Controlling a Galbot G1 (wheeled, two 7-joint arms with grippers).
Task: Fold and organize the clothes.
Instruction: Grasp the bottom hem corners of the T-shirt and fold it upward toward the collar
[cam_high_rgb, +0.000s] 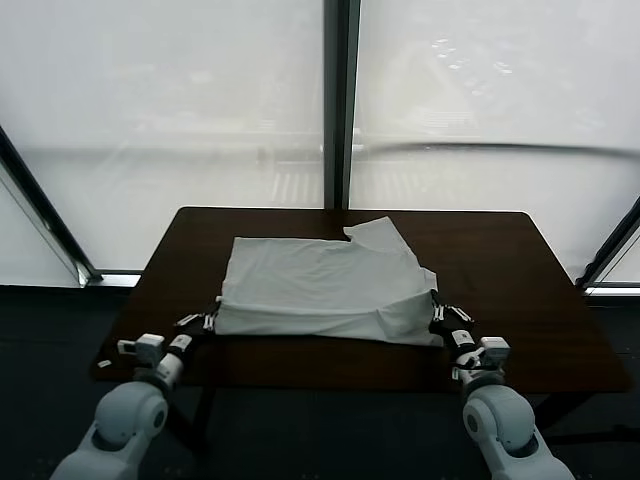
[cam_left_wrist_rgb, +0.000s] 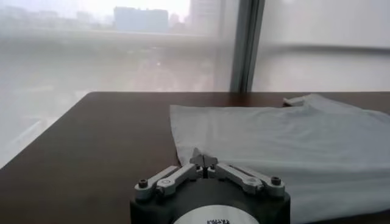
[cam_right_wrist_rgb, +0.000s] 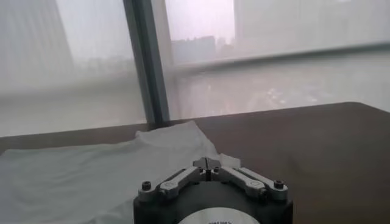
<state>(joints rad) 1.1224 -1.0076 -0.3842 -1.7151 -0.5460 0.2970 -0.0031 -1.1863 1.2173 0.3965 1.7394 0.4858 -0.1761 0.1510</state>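
Note:
The pale grey-white T-shirt (cam_high_rgb: 320, 285) lies folded on the dark brown table (cam_high_rgb: 500, 260), plain side up, with a sleeve or collar part sticking out at its far right. My left gripper (cam_high_rgb: 212, 320) is at the shirt's near left corner, its jaws closed on the cloth edge. My right gripper (cam_high_rgb: 436, 317) is at the near right corner, also closed on the edge. The left wrist view shows closed tips (cam_left_wrist_rgb: 204, 161) against the shirt (cam_left_wrist_rgb: 292, 146). The right wrist view shows closed tips (cam_right_wrist_rgb: 208, 163) with a bit of the shirt (cam_right_wrist_rgb: 91, 170) beside them.
The table's front edge (cam_high_rgb: 330, 385) runs well below both grippers. Bare tabletop lies to the left (cam_left_wrist_rgb: 91, 146) and right (cam_right_wrist_rgb: 317, 146) of the shirt. A large window with a dark centre post (cam_high_rgb: 338, 100) stands behind the table.

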